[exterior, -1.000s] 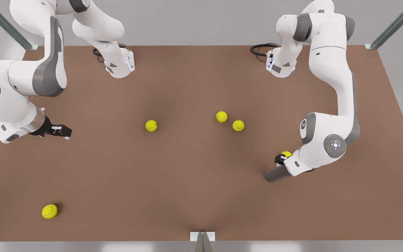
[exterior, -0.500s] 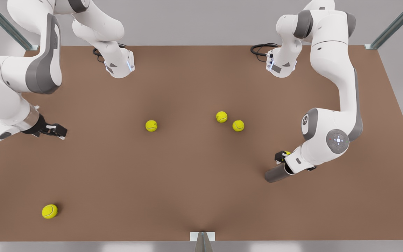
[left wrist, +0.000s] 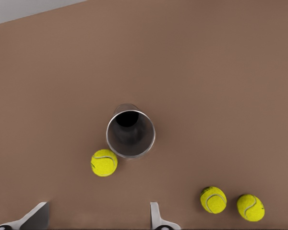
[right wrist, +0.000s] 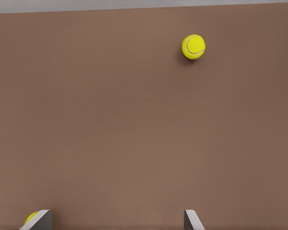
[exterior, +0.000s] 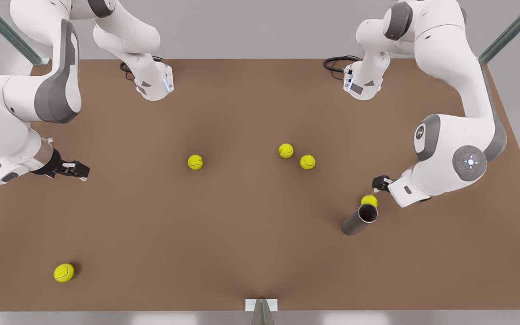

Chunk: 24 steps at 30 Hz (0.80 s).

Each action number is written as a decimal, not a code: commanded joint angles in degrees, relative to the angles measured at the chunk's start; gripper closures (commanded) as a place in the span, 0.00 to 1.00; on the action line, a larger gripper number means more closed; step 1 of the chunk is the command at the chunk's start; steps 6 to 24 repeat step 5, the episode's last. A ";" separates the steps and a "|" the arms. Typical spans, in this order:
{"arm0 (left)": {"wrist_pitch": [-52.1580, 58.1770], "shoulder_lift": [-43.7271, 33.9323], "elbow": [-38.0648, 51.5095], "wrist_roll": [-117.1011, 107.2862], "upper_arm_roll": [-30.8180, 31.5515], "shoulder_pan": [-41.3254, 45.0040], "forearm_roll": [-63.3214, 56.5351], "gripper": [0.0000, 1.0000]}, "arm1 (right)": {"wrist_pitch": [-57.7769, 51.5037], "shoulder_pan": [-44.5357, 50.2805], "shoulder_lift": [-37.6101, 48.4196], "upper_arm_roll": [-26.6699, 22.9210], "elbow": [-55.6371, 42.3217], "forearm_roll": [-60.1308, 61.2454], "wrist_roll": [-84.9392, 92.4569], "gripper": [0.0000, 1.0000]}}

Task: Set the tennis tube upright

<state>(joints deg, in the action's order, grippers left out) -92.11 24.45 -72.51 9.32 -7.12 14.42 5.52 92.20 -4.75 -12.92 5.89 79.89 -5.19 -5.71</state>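
Item one, the tennis tube (exterior: 360, 219): a grey metallic cylinder that we record standing upright on the brown table (exterior: 251, 234), right of the front view's centre, its open mouth facing up. In the left wrist view we look straight down into the tennis tube (left wrist: 130, 133), with its thin pale rim all round.

Item two, the nearest tennis ball (exterior: 369, 201): we find it just beside the tube, on the side toward the arm; whether ball and tube touch we cannot quite tell. The same ball (left wrist: 104, 163) sits close against the rim in the left wrist view.

Item three, the left gripper (exterior: 381, 183): it hangs above the table near that ball, clear of the tube and holding nothing. Its fingertips (left wrist: 154, 213) stand wide apart.

Item four, the right gripper (exterior: 76, 169): at the front view's left, well apart from the tube, waiting. Its fingers (right wrist: 192, 218) are spread wide with bare table between them.

Item five, loose balls: a pair (exterior: 286, 150) (exterior: 307, 161) mid-table, a single ball (exterior: 195, 162) to their left, and a far ball (exterior: 64, 272) in the near left corner.
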 commanded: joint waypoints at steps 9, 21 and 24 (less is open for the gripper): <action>1.14 -1.42 -0.18 0.00 0.00 0.00 -4.20 0.00 | 0.09 0.00 0.00 0.00 0.00 0.00 -0.09 0.00; 1.14 -1.42 -0.18 0.00 0.00 0.00 -4.20 0.00 | 0.09 0.00 0.00 0.00 0.00 0.00 -0.09 0.00; 1.14 -1.42 -0.18 0.00 0.00 0.00 -4.20 0.00 | 0.09 0.00 0.00 0.00 0.00 0.00 -0.09 0.00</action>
